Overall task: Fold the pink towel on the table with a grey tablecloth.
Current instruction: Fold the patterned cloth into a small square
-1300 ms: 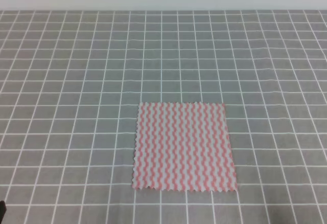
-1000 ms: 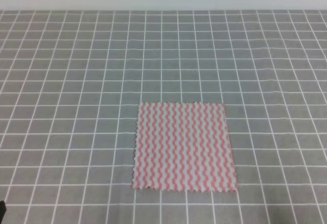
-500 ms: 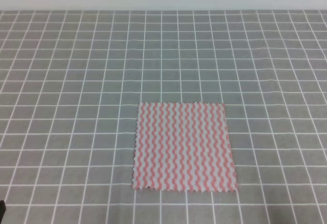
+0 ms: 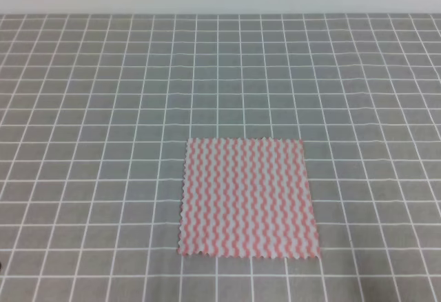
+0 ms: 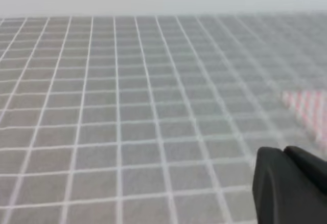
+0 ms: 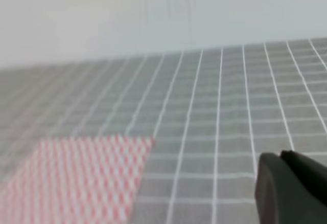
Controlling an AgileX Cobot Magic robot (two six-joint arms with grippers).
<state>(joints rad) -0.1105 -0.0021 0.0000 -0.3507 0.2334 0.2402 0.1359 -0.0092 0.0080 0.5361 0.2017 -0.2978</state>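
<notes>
Exterior high view shows almost no change from earlier: only the small dark shape at the lower left edge has nearly gone. The pink towel (image 4: pixel 249 197) lies flat and unfolded, lower centre of the grey gridded surface (image 4: pixel 103 109), with wavy stripes and zigzag edges. Both wrist views show a single dark finger, so I cannot tell how the jaws stand.
</notes>
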